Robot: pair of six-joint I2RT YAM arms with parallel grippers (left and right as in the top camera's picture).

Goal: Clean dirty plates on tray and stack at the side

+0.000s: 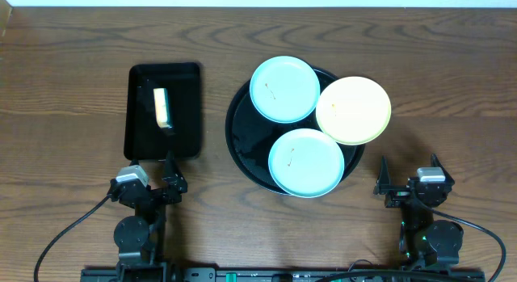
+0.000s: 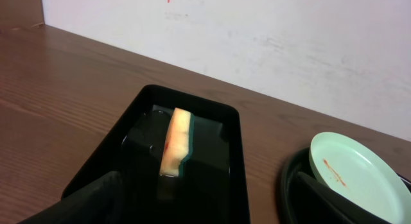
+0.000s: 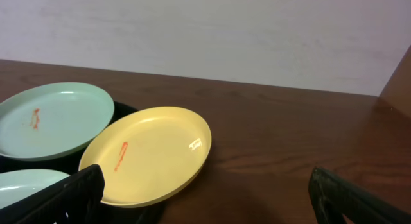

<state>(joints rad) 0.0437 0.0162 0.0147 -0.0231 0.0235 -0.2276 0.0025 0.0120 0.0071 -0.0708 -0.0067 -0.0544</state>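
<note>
Three plates lie on the round black tray (image 1: 242,145): a pale blue plate (image 1: 284,89) at the back, a pale yellow plate (image 1: 353,110) over the right rim, a pale blue plate (image 1: 306,162) at the front. Each carries an orange streak. In the right wrist view the yellow plate (image 3: 151,153) lies ahead left, with the back blue plate (image 3: 51,120) beyond. My left gripper (image 1: 153,185) is open and empty near the table's front edge. My right gripper (image 1: 408,182) is open and empty at the front right.
A rectangular black tray (image 1: 139,112) stands left of the round tray and holds a yellow and green sponge (image 1: 162,108), also in the left wrist view (image 2: 176,142). A white wall (image 3: 212,31) runs along the table's far edge.
</note>
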